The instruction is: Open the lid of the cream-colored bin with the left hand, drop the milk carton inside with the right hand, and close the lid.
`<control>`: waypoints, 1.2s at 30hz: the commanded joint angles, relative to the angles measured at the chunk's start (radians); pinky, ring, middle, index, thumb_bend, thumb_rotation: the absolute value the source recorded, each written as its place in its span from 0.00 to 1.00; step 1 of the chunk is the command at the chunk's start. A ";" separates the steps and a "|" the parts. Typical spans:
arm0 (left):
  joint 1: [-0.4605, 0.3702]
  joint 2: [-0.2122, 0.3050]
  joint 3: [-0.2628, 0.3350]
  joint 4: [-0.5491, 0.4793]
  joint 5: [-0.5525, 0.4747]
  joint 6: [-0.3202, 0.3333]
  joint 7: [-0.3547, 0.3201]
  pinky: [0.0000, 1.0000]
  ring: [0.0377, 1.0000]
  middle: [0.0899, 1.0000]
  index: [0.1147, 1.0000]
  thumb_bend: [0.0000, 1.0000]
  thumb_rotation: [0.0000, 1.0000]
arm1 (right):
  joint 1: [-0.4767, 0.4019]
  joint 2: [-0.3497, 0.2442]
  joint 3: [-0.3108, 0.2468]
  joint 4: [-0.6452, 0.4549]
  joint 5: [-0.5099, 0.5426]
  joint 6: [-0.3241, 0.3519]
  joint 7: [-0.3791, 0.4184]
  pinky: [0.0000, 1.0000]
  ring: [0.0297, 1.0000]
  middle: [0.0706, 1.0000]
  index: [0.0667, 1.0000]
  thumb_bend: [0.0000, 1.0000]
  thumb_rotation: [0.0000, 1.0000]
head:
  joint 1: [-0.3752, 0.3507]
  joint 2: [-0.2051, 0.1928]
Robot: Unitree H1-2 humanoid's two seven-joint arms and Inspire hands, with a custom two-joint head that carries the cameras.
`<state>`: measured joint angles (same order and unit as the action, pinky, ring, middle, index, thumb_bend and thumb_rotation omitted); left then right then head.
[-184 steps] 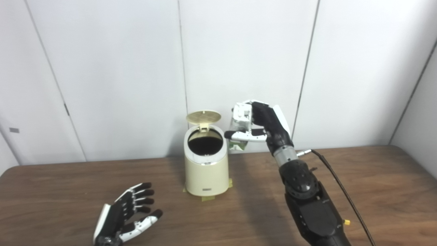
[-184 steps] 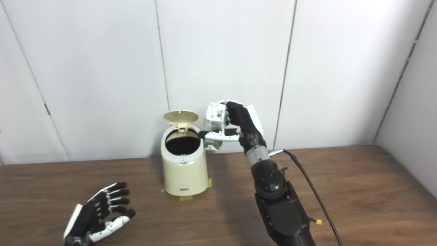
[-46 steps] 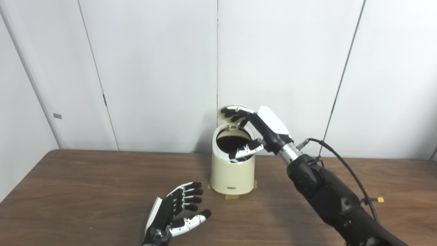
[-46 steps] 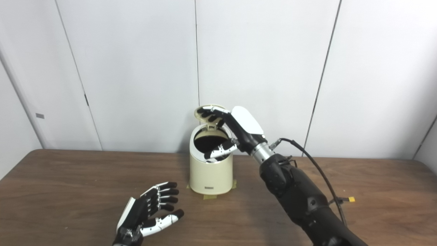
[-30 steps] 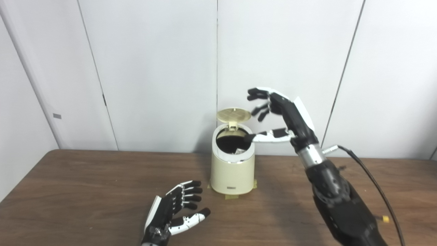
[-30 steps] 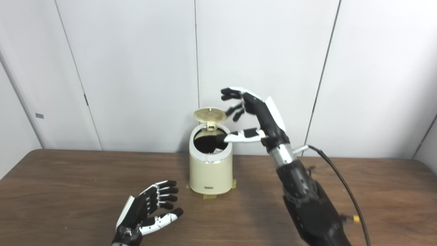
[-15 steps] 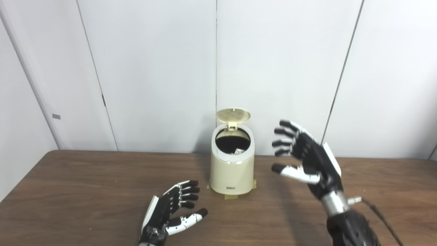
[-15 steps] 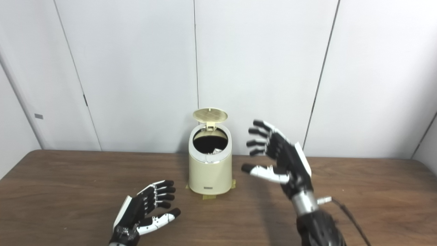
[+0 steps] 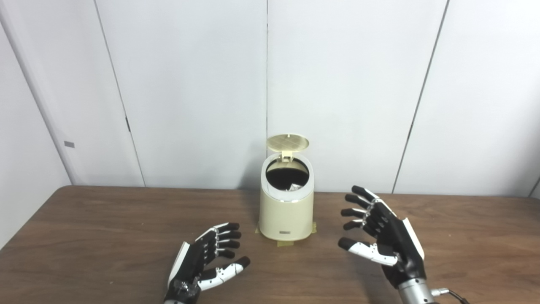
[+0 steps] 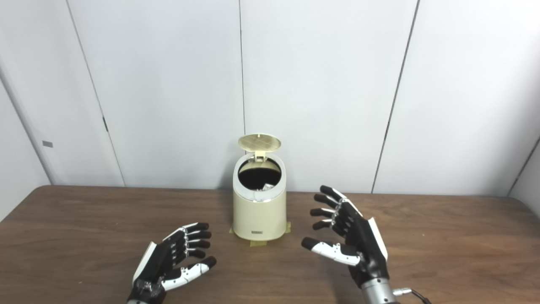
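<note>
Right hand point(image 9: 386, 240) has dropped from beside the bin point(image 9: 287, 207) to low over the table point(image 9: 84, 236), fingers point(image 9: 358, 211) spread, holding nothing. Left hand point(image 9: 202, 261) also splayed, empty. Lid point(image 9: 287, 142) up; carton point(image 9: 294, 185) inside bin.

Open-lidded bin point(image 9: 287, 211) between spread robot hands

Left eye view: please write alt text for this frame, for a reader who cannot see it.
A cream-colored bin stands at the back of a wooden table with its lid flipped up and a pale scrap, probably the milk carton, just visible inside. Both robot hands, left hand and right hand, are open and empty in front of it.
</note>
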<state>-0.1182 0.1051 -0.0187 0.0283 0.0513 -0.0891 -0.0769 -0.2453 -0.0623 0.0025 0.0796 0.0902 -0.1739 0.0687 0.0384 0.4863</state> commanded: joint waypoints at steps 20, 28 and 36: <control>-0.405 0.119 -0.023 -0.108 0.098 0.164 -0.057 0.72 0.90 0.94 0.96 0.82 0.33 | -0.026 0.044 -0.011 -0.076 -0.036 0.011 -0.041 0.51 0.66 0.76 0.77 0.78 0.12 | -0.006 -0.007; -0.578 0.153 -0.081 -0.030 0.155 0.192 -0.109 0.66 0.84 0.89 0.92 0.85 0.32 | -0.022 0.052 -0.005 -0.093 -0.044 0.034 -0.041 0.51 0.64 0.75 0.76 0.79 0.13 | -0.014 -0.008; -0.703 0.180 -0.163 0.065 0.261 0.223 -0.143 0.84 0.95 0.95 0.94 0.91 0.37 | -0.028 0.055 -0.006 -0.092 -0.047 0.038 -0.043 0.51 0.61 0.74 0.75 0.79 0.13 | -0.027 -0.011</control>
<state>-0.7460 0.2639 -0.1765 0.1045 0.2804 0.1404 -0.2191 -0.2427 -0.0153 -0.0011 0.0203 0.0435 -0.1243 0.0334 0.0123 0.4755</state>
